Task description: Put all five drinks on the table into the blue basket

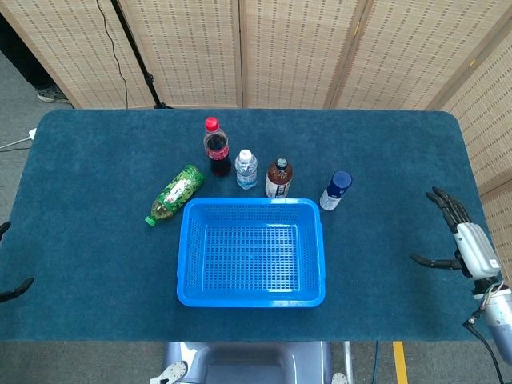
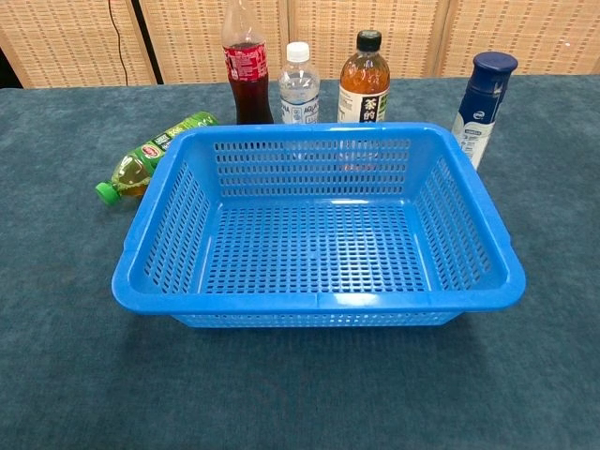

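Reaching from right of the blue basket (image 1: 251, 252), my right hand (image 1: 462, 238), spread and empty, could topple the blue-capped bottle (image 1: 336, 190) standing just beyond its right corner into the tea bottle (image 1: 278, 178).

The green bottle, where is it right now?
The green bottle lies on its side on the table, just off the blue basket's far-left corner in the head view, left of the upright cola bottle.

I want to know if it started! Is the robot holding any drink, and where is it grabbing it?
Nothing is held. The right hand is open and empty; the left hand barely shows at the edge.
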Robot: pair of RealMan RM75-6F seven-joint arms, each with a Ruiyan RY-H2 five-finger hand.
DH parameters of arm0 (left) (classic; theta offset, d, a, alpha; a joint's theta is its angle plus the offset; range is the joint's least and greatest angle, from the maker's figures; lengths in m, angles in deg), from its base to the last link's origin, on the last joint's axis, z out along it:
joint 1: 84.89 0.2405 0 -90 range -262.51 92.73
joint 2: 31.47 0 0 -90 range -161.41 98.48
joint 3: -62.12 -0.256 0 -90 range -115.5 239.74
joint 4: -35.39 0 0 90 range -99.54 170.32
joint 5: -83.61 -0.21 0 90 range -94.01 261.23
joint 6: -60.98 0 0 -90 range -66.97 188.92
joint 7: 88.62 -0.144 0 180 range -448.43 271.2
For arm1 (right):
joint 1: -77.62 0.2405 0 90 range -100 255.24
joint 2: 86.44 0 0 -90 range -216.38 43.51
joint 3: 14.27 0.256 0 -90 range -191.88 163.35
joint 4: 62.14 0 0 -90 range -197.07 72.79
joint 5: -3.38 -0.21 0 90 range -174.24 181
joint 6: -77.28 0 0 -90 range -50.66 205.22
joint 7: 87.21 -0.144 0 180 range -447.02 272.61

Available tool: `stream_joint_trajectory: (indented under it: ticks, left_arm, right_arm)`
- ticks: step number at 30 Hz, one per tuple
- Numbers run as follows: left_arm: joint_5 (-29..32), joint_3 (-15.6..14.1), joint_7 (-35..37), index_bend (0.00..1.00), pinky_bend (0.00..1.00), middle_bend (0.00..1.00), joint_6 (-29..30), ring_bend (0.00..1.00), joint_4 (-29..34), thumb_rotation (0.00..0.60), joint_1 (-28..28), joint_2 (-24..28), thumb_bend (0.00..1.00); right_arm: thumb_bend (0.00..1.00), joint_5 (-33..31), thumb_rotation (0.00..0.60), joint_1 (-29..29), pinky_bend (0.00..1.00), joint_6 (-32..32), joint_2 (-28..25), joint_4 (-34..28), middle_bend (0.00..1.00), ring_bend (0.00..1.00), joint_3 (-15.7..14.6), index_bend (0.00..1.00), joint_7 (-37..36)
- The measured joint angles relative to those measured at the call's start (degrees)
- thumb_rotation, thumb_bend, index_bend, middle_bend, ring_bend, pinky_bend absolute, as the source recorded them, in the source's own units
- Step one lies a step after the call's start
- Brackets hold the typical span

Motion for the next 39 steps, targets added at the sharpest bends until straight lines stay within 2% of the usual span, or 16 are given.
stream_joint_trajectory:
  ticks: [8, 11, 18, 25, 37, 39]
  left_arm:
    - [0.6, 0.2, -0.8, 0.0, 0.0, 0.0, -0.5, 0.0, 0.7, 0.6, -0.1, 0.1, 0.15]
    - [0.7, 0.3, -1.0, 0.0, 0.0, 0.0, -0.8, 0.0, 0.7, 0.6, -0.3, 0.1, 0.15]
    - [2.5, 0.7, -2.3, 0.0, 0.0, 0.0, -2.6, 0.0, 0.9, 0.6, -1.0, 0.0, 0.15]
    - [3.9, 1.2, -3.1, 0.0, 0.0, 0.0, -3.9, 0.0, 1.1, 0.6, -1.5, -0.1, 0.15]
    - [7.0, 2.1, -4.4, 0.0, 0.0, 0.0, -6.6, 0.0, 1.0, 0.6, -2.6, -0.5, 0.15]
    - [7.3, 2.3, -4.3, 0.0, 0.0, 0.0, -6.7, 0.0, 1.0, 0.6, -2.7, -0.5, 0.15]
  right_arm:
    - [0.0, 0.3, 0.6, 9.4, 0.0, -10.6, 5.8, 16.1, 0.0, 0.0, 0.4, 0.0, -25.5]
    - [0.0, 0.3, 0.6, 13.2, 0.0, -14.8, 8.7, 20.6, 0.0, 0.0, 0.2, 0.0, -29.5]
    - [0.0, -0.5, 0.6, 18.2, 0.0, -20.6, 13.4, 24.4, 0.0, 0.0, 0.0, 0.0, -30.8]
    - [0.0, -1.4, 0.6, 20.9, 0.0, -22.5, 16.9, 26.2, 0.0, 0.0, 0.1, 0.0, -31.4]
    - [0.0, -5.8, 0.6, 25.7, 0.0, -28.5, 24.8, 33.4, 0.0, 0.0, 2.1, 0.0, -28.7]
    - [0.0, -6.9, 0.6, 26.2, 0.0, -29.0, 26.3, 34.8, 0.03, 0.02, 2.8, 0.0, -27.7]
